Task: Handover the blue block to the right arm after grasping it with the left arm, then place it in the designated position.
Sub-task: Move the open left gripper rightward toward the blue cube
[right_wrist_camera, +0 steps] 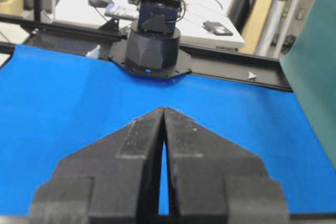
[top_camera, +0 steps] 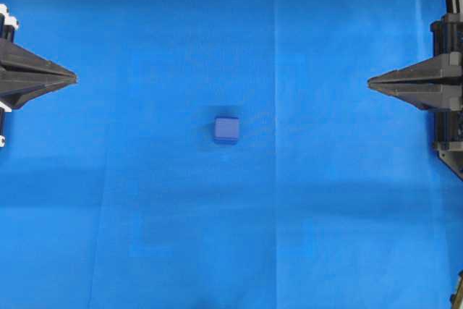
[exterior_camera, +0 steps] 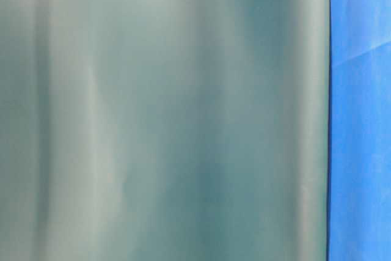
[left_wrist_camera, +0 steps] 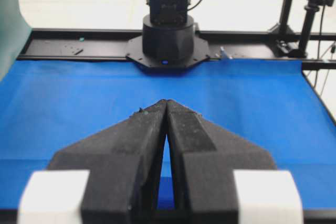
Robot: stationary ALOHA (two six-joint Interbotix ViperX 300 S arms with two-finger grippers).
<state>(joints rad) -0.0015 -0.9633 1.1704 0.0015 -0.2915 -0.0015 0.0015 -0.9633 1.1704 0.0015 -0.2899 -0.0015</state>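
Observation:
The blue block (top_camera: 226,129), a small dark-blue cube, lies on the blue cloth near the middle of the overhead view. My left gripper (top_camera: 74,77) is at the left edge, shut and empty, tips touching, far from the block. It also shows in the left wrist view (left_wrist_camera: 166,101) with white brackets. My right gripper (top_camera: 369,82) is at the right edge, shut and empty, also far from the block. It shows in the right wrist view (right_wrist_camera: 164,109). The block is hidden in both wrist views.
The blue cloth (top_camera: 145,236) covers the table. The opposite arm's base (left_wrist_camera: 168,40) stands at the far edge in the left wrist view, and the other base (right_wrist_camera: 155,45) in the right wrist view. A pale green panel (exterior_camera: 165,114) fills most of the table-level view.

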